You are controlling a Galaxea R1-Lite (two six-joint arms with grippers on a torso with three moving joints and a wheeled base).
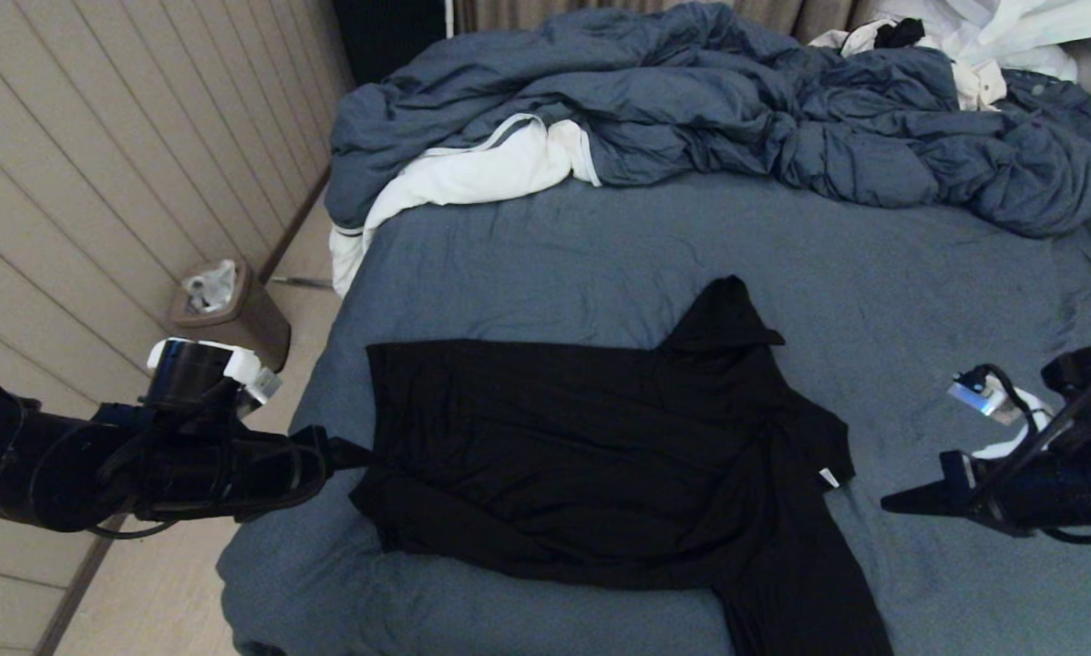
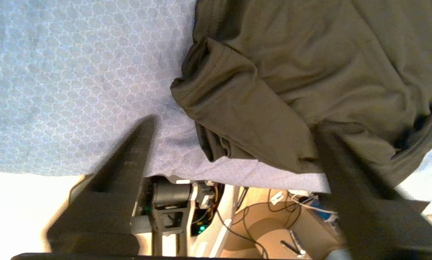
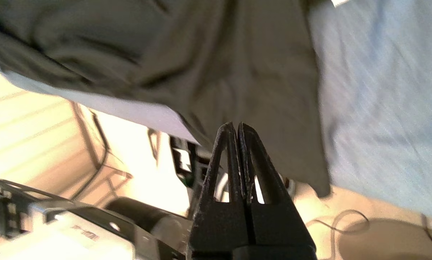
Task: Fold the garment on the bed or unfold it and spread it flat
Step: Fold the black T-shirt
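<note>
The black garment [image 1: 600,456] lies rumpled across the near part of the bed [image 1: 600,246]. One sleeve points toward the back, and one end hangs over the bed's front edge. My left gripper [image 1: 349,453] is at the garment's left edge and stands open. In the left wrist view the gripper [image 2: 237,122] has a folded corner of the garment [image 2: 273,90] lying between its spread fingers [image 2: 129,159]. My right gripper [image 1: 887,501] hovers apart from the garment on its right. It is shut, with nothing between its fingertips [image 3: 236,124], and the garment [image 3: 201,54] shows beyond them.
A rumpled blue duvet [image 1: 736,100] with white lining fills the back of the bed. White clothes [image 1: 992,36] are piled at the back right. A brown bin [image 1: 231,310] stands on the floor by the panelled wall, left of the bed.
</note>
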